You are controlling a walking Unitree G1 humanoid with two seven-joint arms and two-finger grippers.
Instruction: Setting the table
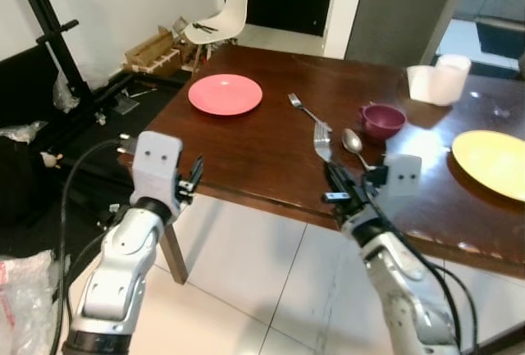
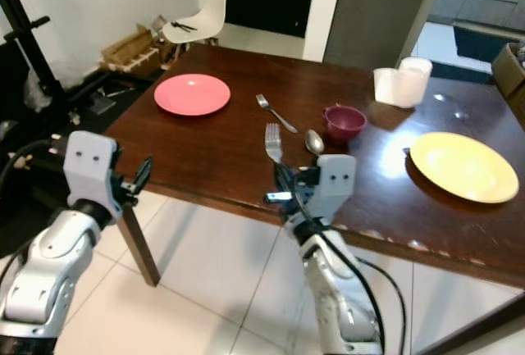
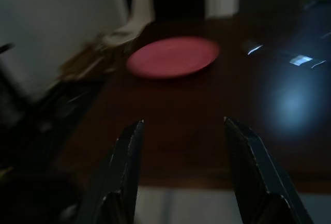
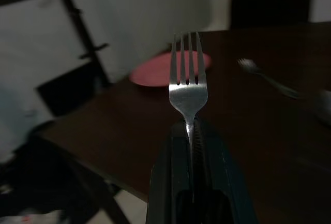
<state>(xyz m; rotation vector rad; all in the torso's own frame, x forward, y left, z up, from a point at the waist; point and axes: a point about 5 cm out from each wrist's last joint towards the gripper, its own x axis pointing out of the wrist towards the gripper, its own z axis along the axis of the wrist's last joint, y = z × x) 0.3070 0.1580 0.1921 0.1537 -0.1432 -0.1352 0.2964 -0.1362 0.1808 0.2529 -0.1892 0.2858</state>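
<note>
The fork (image 4: 188, 81) stands tines up, pinched by its handle in the right claw (image 1: 338, 181), held over the near edge of the dark wooden surface (image 1: 246, 146). Just beyond it on the wood lie a spoon (image 1: 353, 143) and a 2nd fork (image 1: 305, 110), with a maroon bowl (image 1: 383, 120) beside the spoon. A pink plate (image 1: 225, 94) sits toward the far left corner, a yellow plate (image 1: 495, 162) at the right, and a white container (image 1: 437, 80) near the far edge. The left claw (image 3: 181, 175) hovers off the left end of the surface, its fingers spread with nothing between them. White floor tiles (image 1: 246, 289) lie below; a white chair (image 1: 221, 12), a cardboard box (image 1: 153, 50) and a black stand (image 1: 49, 31) line the far wall.
</note>
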